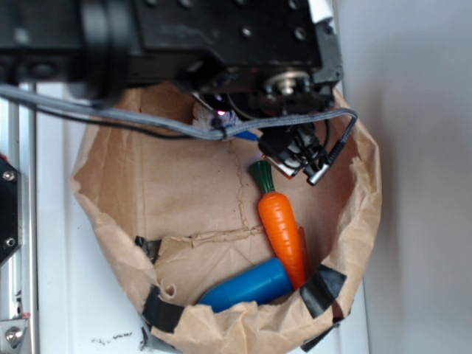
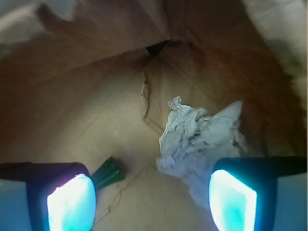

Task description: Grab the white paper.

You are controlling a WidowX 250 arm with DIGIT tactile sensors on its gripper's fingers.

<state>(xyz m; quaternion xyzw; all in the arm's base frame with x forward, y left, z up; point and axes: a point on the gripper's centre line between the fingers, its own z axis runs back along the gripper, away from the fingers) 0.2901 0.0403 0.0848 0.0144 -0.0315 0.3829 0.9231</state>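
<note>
A white desk [image 1: 51, 221] carried the brown paper bag [image 1: 110, 192], open at the top. The white paper [image 2: 199, 144] lay on the bag's floor. The gripper [image 2: 151, 199] hung above with jaws apart, empty; the paper sat toward the right-hand pad, off centre.
</note>
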